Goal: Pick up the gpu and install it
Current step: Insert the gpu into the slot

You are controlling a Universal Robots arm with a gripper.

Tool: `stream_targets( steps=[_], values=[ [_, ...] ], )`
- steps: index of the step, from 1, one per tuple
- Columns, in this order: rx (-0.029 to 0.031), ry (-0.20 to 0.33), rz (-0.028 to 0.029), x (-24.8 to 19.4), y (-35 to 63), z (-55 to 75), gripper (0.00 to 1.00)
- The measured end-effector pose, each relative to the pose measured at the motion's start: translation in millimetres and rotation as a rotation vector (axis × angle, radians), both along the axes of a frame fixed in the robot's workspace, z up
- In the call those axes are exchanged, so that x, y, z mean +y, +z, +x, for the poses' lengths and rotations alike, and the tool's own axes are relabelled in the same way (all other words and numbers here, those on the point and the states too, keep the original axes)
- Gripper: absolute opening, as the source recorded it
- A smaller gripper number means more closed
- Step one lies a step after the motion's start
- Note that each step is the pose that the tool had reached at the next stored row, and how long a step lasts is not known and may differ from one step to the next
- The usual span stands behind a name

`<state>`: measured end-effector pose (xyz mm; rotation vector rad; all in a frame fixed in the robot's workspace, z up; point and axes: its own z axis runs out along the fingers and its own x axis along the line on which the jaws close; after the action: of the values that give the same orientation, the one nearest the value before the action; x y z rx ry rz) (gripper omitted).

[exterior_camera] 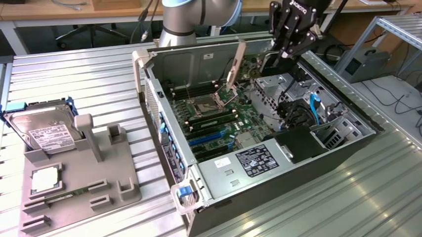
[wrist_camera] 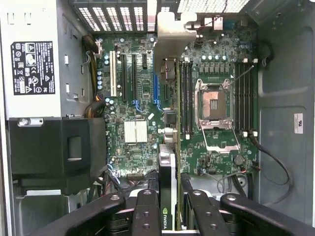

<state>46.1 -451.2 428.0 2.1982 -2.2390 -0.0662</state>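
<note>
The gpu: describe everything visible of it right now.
The gpu is a thin card, seen edge-on in the wrist view. It has a dark body with a small green logo near the claw and a pale silver-beige metal bracket at its far end. The claw's fingers clamp one end. The card hangs over the motherboard inside the open computer case, apparently not seated in a slot.

Silver-grey arm (exterior_camera: 179, 24) with a pale blue joint cap; black gripper (exterior_camera: 288, 49) with white lettering; black fingers (wrist_camera: 146, 211) studded with round screws.
</note>
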Motion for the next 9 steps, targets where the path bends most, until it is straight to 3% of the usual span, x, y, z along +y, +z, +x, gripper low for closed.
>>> stream_targets(
  steps=[9],
  values=[
    [-0.0007,0.012,0.0001,0.0,-15.9,-25.5,0.27]
  ],
)
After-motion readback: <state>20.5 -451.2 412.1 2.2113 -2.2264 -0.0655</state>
